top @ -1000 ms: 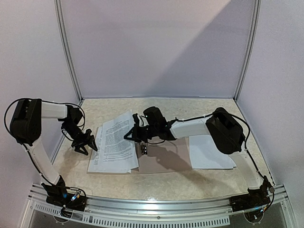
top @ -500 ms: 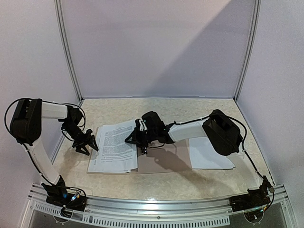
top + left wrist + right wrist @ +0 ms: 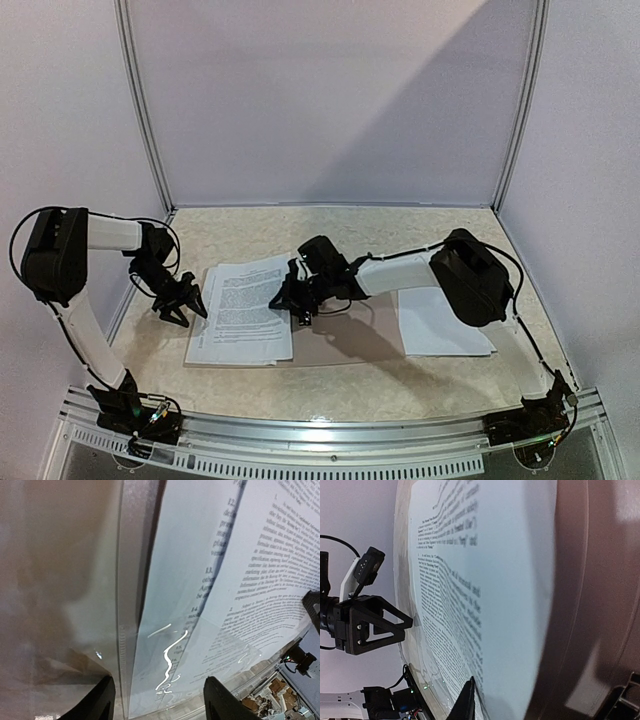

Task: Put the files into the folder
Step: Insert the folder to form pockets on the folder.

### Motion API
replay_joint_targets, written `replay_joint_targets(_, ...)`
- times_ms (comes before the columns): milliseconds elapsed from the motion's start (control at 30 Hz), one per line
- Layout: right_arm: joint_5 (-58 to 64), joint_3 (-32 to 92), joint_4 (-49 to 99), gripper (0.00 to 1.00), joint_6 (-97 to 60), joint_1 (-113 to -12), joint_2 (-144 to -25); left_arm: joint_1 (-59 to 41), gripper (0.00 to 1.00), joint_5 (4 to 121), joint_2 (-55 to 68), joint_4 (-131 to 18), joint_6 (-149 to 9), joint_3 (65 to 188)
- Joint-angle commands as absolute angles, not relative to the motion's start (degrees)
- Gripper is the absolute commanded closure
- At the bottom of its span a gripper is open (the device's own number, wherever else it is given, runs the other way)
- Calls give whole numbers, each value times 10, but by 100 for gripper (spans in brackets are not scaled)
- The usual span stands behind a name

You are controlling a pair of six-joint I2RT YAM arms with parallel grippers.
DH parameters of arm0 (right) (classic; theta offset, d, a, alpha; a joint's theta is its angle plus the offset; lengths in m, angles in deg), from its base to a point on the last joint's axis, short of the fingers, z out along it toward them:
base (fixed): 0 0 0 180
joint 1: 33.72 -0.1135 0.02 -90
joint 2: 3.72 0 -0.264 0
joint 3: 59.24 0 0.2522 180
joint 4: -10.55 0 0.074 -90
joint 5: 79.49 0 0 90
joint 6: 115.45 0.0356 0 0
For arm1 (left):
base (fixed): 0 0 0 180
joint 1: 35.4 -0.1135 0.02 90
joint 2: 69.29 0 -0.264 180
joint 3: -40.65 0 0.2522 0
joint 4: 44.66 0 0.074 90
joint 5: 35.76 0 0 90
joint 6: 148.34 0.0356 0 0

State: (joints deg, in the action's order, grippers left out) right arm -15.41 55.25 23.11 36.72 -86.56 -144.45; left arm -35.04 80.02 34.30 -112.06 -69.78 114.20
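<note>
One folder (image 3: 340, 345) open on bench (image 3: 400, 235); printed files (image 3: 245, 305) stacked on left half, count unclear; one white sheet (image 3: 440, 325) at right. Left gripper (image 3: 187, 314) open, right gripper (image 3: 285, 303) nearly shut.

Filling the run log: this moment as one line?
files: lying on folder | left tool: open, at left edge | right tool: nearly shut, at right edge | loose sheet: aside, right
</note>
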Motion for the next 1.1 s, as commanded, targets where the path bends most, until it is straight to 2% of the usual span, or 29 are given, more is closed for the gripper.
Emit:
replay_joint_targets(0,-189,531,260,89,384,-870,-1407,-347,38,790,365,-1093,-697,1124)
replay_joint_targets(167,-206,528,249,100,395,-871,-1405,-347,38,790,367,-1091,-697,1124)
replay_joint_targets(333,-193,534,191,100,421,-870,-1419,-347,38,790,368,-1091,-697,1124)
replay_joint_targets(767,-161,570,195,100,420,-865,-1456,-347,38,787,365,-1091,-695,1123)
replay_joint_targets(1067,-183,604,197,100,426,-876,-1487,-347,38,786,362,-1091,-695,1123)
